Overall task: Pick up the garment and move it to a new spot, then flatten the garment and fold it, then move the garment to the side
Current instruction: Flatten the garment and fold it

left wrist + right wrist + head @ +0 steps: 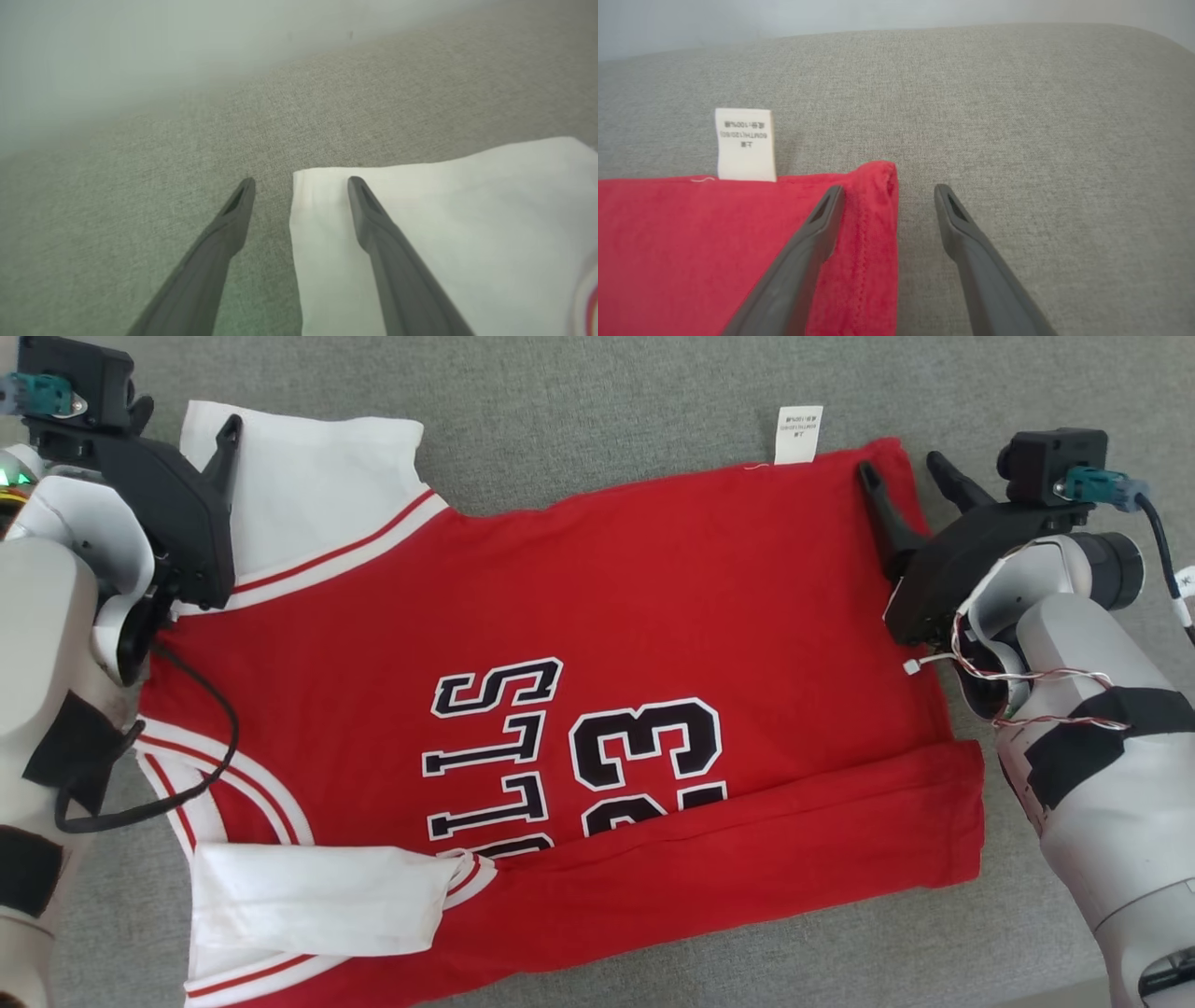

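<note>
Red-and-white basketball jersey (597,616) spread on grey fabric surface (607,392), btwn both arms. Left end effector (301,181) wide open, holding nothing, straddles white sleeve (444,224) edge. Right end effector (888,188) wide open, empty, straddles red hem corner (873,219); white care label (745,144) near, to its left.

Probably a home, or a room set up like one: a red jersey (653,597) lies on grey woven upholstery (1017,116), like a sofa seat, rounded at its far corner, with a plain pale wall (117,46) behind.
</note>
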`<state>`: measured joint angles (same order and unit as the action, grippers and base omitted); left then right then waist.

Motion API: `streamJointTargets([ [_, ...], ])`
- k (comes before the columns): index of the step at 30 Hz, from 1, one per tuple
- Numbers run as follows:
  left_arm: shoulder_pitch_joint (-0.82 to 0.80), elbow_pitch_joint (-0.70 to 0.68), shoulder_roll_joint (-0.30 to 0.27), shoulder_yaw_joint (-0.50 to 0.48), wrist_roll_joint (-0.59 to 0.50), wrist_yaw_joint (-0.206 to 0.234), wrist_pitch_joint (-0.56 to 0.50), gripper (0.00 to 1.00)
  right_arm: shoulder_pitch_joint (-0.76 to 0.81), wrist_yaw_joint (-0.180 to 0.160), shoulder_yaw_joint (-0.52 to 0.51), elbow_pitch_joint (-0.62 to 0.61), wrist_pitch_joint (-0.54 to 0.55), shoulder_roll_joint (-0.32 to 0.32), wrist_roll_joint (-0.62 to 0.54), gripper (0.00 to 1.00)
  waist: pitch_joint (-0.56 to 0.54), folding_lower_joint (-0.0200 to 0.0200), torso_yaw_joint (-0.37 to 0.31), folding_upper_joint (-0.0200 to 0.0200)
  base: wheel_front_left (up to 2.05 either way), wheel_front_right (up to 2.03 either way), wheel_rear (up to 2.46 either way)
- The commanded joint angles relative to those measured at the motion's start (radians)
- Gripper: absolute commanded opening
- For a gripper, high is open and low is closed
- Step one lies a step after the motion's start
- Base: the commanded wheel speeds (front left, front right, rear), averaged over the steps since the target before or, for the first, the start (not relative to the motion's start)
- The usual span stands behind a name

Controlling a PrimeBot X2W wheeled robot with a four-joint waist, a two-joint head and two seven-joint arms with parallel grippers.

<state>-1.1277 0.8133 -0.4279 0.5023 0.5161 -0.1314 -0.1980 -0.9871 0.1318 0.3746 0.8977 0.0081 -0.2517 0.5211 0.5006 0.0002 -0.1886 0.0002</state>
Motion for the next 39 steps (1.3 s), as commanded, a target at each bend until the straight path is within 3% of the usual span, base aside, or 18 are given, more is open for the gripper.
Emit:
streamJointTargets([
  [1,-0.017,0.013,0.004,0.012,0.019,0.002,-0.002,1.00,-0.018,-0.002,0.012,0.016,-0.009,0.005,0.014,1.00,0.011,-0.0002,-0.005,-0.0002,0.00,0.00,0.00],
  [6,-0.036,0.061,0.009,0.053,0.062,0.002,-0.014,1.00,-0.053,-0.002,0.061,0.062,-0.020,0.016,0.036,1.00,0.021,-0.0002,-0.002,-0.0002,0.00,0.00,0.00],
  [7,-0.038,0.073,0.009,0.062,0.072,0.002,-0.022,1.00,-0.061,-0.002,0.073,0.068,-0.024,0.019,0.042,0.76,0.023,-0.0002,-0.003,-0.0002,0.00,0.00,0.00],
  [8,-0.042,0.083,0.008,0.064,0.081,0.002,-0.025,0.70,-0.069,-0.002,0.081,0.072,-0.029,0.021,0.046,0.47,0.025,-0.0002,-0.004,-0.0002,0.00,0.00,0.00],
  [9,-0.048,0.091,0.007,0.068,0.085,0.002,-0.023,0.20,-0.077,-0.002,0.089,0.079,-0.034,0.021,0.051,0.00,0.026,-0.0002,-0.004,-0.0002,0.00,0.00,0.00],
  [10,-0.047,0.098,0.012,0.069,0.103,0.002,-0.025,0.00,-0.083,-0.002,0.097,0.088,-0.036,0.022,0.056,0.00,0.027,-0.0002,-0.005,-0.0002,0.00,0.00,0.00],
  [28,-0.029,0.060,0.037,0.125,0.220,0.002,0.208,0.00,-0.074,-0.002,0.188,0.167,-0.198,-0.036,0.132,0.00,-0.074,-0.0002,0.038,-0.0002,0.00,0.00,0.00],
  [39,0.126,-0.114,0.007,0.141,0.281,0.005,0.367,0.00,0.060,-0.002,0.230,0.084,-0.272,-0.088,0.196,0.00,-0.170,-0.0002,0.077,-0.0002,0.00,0.00,0.00],
])
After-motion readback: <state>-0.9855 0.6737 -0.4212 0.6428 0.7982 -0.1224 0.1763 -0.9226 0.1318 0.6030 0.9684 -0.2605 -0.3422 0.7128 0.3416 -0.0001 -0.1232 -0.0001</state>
